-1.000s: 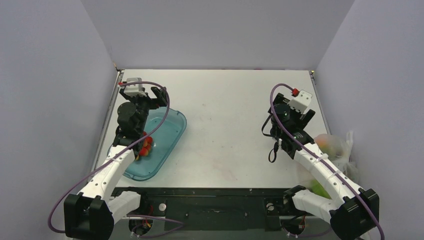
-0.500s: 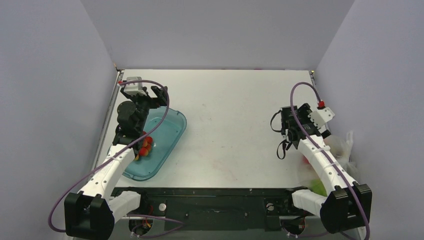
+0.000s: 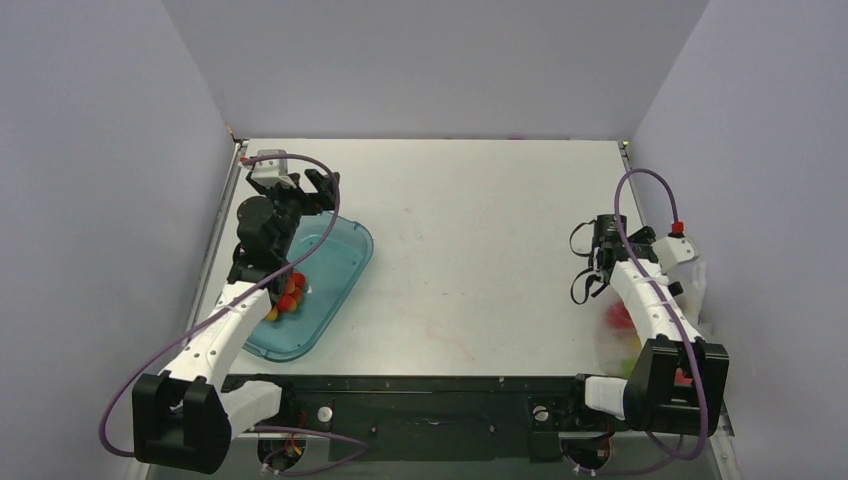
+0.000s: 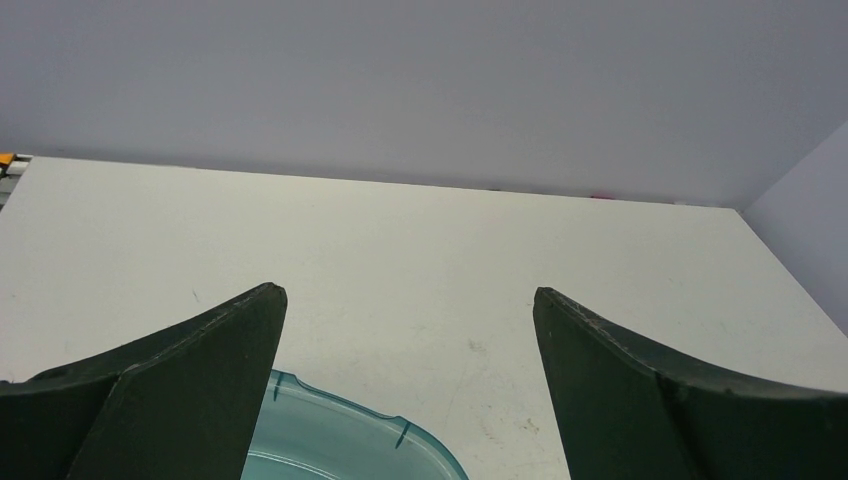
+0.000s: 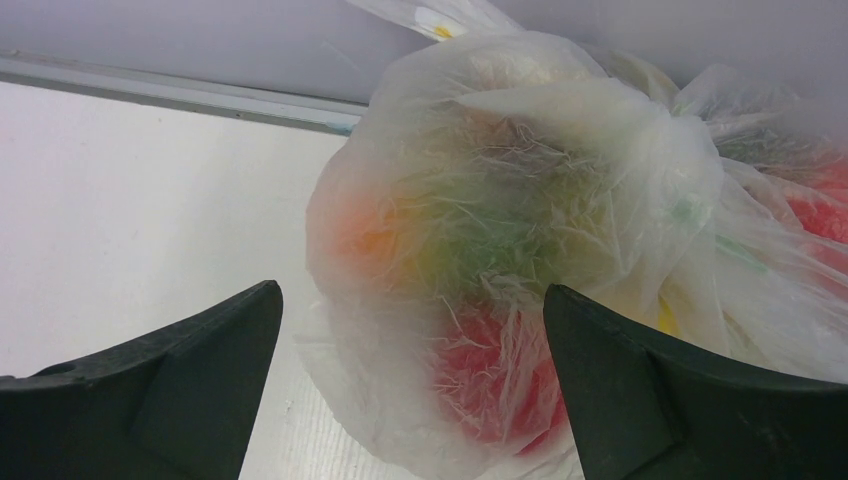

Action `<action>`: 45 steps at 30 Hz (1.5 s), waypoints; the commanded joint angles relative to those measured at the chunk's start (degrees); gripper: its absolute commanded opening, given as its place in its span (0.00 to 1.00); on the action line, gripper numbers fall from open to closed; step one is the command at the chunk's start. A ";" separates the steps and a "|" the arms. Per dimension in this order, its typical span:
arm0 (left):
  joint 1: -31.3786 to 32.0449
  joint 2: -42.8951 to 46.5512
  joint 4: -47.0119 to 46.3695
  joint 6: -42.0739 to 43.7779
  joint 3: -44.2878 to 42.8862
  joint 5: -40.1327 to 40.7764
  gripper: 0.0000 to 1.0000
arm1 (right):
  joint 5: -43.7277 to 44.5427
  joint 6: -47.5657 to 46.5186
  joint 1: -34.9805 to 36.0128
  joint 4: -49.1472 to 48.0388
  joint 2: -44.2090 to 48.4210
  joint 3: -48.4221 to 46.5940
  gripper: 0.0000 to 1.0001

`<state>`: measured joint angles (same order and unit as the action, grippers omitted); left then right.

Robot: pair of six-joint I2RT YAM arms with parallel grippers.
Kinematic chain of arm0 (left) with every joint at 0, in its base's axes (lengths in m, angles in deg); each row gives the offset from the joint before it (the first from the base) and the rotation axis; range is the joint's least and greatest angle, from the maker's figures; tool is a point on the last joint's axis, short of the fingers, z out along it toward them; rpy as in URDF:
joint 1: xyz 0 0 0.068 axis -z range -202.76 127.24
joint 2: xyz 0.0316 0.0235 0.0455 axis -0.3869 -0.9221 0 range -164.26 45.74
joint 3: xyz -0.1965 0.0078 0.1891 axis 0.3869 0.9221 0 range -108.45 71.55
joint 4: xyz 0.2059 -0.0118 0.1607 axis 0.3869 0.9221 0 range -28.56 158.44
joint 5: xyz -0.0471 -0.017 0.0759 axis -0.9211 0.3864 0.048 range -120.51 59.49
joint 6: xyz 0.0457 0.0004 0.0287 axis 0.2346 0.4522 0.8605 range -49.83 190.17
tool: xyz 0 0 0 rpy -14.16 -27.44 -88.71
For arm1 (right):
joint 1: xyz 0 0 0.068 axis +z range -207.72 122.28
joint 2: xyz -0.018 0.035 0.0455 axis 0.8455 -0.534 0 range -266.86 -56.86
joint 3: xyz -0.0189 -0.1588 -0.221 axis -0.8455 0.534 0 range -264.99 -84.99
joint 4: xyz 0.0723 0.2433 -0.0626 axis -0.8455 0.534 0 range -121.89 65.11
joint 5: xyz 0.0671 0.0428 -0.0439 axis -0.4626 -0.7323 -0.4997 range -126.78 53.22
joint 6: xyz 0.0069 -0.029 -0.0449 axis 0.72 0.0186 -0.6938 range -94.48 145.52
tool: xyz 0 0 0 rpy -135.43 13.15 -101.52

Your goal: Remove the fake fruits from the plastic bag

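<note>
Crinkly whitish film fills the right wrist view. The plastic bag (image 5: 520,200) sits dead ahead of the right fingers (image 5: 410,292), and they're spread wide with nothing between them. The bulge nearly spans the gap, close in but not touching either tip as far as I can tell.

Through the film you can make out the fake fruits (image 5: 490,370): a red one low down, an orange-green blur above it, more red off to the right. All of them are inside, none out on the tabletop (image 3: 470,220).

From above, the bag hugs the right edge, running lengthwise along it back toward the arm's base. So this is the right arm's job.

The left fingers (image 4: 407,292) are well apart from all that. They hover wide and empty over the far end of the teal tray (image 3: 340,275), which holds only a cluster of red berries (image 3: 288,295).
</note>
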<state>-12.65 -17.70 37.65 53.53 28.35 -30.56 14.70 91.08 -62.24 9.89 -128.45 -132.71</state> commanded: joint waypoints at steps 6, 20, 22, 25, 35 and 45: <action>-0.61 -1.47 -1.27 -1.53 -3.77 -3.38 0.93 | -3.97 0.12 -3.69 -4.50 -1.79 1.90 0.98; -2.13 -2.31 -0.92 -3.34 -4.39 -5.18 0.91 | -9.45 -5.25 -3.37 -8.38 -7.53 0.91 0.35; -2.51 -2.50 -0.98 -3.92 -4.53 -5.61 0.91 | -9.57 -6.29 -2.55 -8.74 -7.80 0.51 0.18; -3.19 -3.05 -1.03 -4.89 -4.88 -6.40 0.90 | -6.96 -8.32 1.40 -9.31 -8.33 -0.45 0.07; -4.92 -4.74 -0.56 -6.20 -5.72 -8.19 0.88 | 3.45 -18.93 18.32 -12.34 -13.67 -6.62 0.00; -5.10 -5.31 0.21 -5.82 -6.28 -8.48 0.88 | -12.37 -44.81 35.22 -22.26 -19.42 -9.70 0.00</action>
<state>-17.31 -23.07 38.90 47.87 24.98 -38.11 11.58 59.44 -31.29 -6.44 -147.99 -140.71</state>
